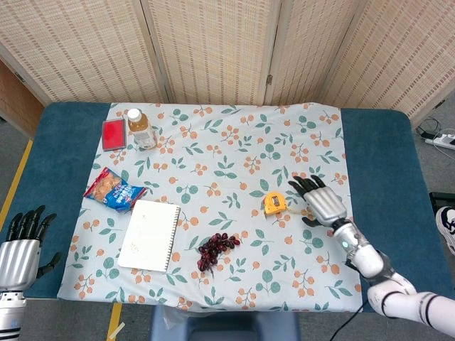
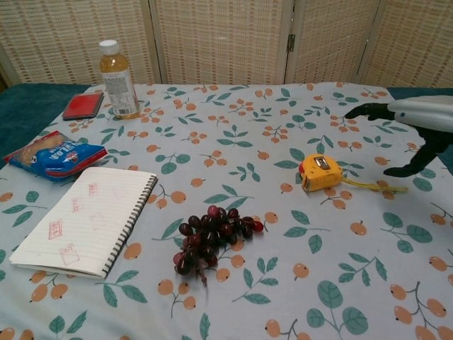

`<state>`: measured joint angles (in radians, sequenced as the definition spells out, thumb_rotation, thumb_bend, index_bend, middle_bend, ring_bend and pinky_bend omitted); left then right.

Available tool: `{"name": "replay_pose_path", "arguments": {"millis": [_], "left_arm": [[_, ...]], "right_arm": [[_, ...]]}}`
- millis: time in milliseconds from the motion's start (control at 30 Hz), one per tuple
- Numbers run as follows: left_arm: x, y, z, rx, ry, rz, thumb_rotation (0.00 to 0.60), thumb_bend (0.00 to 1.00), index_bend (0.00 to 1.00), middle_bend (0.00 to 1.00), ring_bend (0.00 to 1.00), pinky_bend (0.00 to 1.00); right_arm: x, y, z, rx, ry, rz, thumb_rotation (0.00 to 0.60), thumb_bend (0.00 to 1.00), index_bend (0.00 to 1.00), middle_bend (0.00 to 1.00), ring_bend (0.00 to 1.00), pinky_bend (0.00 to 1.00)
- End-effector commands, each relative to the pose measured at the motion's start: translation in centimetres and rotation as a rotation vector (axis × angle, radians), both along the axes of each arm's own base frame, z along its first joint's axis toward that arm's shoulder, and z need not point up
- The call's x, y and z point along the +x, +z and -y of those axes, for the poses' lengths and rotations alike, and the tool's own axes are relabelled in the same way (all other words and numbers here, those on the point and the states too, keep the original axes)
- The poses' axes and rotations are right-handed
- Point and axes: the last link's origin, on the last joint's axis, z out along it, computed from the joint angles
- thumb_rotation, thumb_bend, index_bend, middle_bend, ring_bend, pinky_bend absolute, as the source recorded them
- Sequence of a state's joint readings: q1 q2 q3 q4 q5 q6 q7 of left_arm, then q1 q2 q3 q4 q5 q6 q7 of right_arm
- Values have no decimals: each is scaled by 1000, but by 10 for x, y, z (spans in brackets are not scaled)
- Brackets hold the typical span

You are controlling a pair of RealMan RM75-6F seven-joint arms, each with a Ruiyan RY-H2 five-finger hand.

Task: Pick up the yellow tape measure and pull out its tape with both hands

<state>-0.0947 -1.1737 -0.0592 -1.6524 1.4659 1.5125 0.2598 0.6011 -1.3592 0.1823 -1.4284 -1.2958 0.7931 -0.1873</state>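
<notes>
Right hand (image 1: 323,202), fingers spread, hovers beside tape measure (image 1: 275,203); left hand (image 1: 21,241) seemingly empty.

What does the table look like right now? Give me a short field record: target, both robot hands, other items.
target: yellow tape measure lying on the floral cloth, its yellow wrist strap out toward the right, not held
right robot hand: open, fingers spread, above the cloth just right of the tape measure, not touching it
left robot hand: open, at the table's near left edge, far from the target
other items: grapes, notebook, snack bag, bottle, red case
</notes>
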Motion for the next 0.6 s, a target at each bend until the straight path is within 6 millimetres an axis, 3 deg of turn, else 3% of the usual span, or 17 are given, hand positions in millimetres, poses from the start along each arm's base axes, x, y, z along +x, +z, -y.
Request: {"name": "replay_pose_path", "arguments": {"millis": [33, 400, 600], "left_arm": [[-2, 0, 1, -2, 10, 1, 600, 297, 179, 77, 89, 0], [-7, 1, 5, 2, 30, 5, 600, 297, 179, 77, 89, 0], [-7, 0, 5, 2, 28, 5, 600, 297, 179, 77, 89, 0]], "right_arm": [[13, -23, 19, 30, 16, -44, 600, 313, 0, 55, 95, 0], [21, -56, 33, 65, 48, -137, 600, 313, 2, 111, 110, 0], [23, -65, 36, 59, 55, -139, 600, 313, 79, 174, 146, 0]]}}
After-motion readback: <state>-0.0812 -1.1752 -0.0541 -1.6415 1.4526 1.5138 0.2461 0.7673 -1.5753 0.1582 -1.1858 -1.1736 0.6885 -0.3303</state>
